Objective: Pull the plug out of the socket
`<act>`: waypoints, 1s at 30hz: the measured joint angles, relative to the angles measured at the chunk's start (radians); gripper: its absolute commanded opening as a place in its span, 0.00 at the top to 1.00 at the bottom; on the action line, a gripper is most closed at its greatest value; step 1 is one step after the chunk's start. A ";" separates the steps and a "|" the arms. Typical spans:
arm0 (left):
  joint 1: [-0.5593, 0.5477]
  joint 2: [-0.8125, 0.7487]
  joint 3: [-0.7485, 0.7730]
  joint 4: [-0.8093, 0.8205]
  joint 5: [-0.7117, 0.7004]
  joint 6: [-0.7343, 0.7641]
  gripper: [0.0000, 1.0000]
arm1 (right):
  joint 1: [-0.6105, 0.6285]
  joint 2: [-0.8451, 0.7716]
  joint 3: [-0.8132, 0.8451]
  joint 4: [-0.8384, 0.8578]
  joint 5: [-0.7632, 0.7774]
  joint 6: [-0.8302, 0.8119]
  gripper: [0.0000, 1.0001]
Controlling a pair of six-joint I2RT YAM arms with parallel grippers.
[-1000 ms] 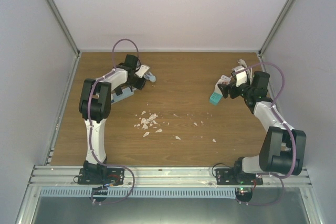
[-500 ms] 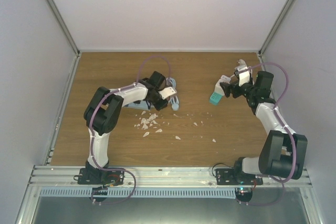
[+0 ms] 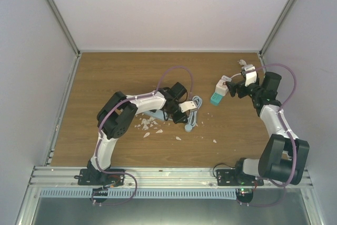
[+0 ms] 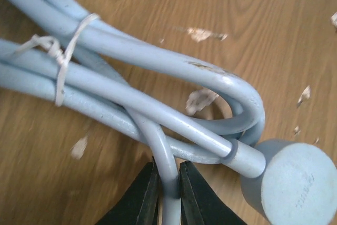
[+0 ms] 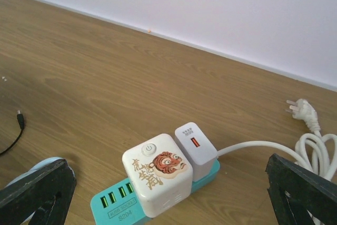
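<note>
Position of task items: the socket (image 5: 113, 204) lies near the far right corner of the tabletop (image 3: 105, 77). The plug (image 5: 195, 143), judged to be the small white charger, is seated in it, touching a white cube (image 5: 155, 175) with a tiger print. Not yet pulled.

Right gripper (image 5: 169, 167): jaws wide, holding nothing, hanging just short of the socket with one finger off to each side of it in its wrist view.

Left gripper (image 4: 168, 177): jaws narrow, pinching one strand of a blue cable bundle (image 4: 131, 98) near the middle of the tabletop, well apart from the socket. A tie (image 4: 60, 64) binds the bundle, and its round end (image 4: 289, 185) lies just beside the fingers.

Risks, as judgements:
- Nothing pins the socket. A pull on the plug may lift or drag the whole strip, since the only free hand would be on the plug.
- Plug and cube touch, so a wide closure could take the cube or both.
- The white lead (image 5: 253, 145) runs from the socket towards coils near the right finger and could snag.
- The left grip is on a single strand, so the bundle may swing or slip.
- White scraps (image 3: 150, 124) litter the middle of the tabletop, a minor hindrance.

Containers: none seen in any view, so there are no contents to record.
</note>
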State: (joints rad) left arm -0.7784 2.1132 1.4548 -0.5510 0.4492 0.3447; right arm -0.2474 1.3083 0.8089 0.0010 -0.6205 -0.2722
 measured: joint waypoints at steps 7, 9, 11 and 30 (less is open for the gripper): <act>-0.048 0.039 0.047 0.016 0.031 -0.050 0.92 | -0.034 -0.005 0.000 -0.001 -0.018 0.000 0.00; -0.068 0.040 0.048 0.023 0.025 -0.051 0.92 | -0.037 -0.006 0.000 -0.001 -0.018 0.000 0.00; -0.089 0.045 0.054 0.027 0.022 -0.056 0.92 | -0.039 -0.006 0.000 0.000 -0.019 0.000 0.00; -0.159 0.129 0.195 0.026 0.119 -0.054 0.16 | -0.044 -0.026 0.000 0.002 -0.010 0.015 0.00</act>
State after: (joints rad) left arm -0.9379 2.2425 1.6501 -0.5247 0.5686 0.2909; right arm -0.2913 1.2819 0.8089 0.0025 -0.6300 -0.2569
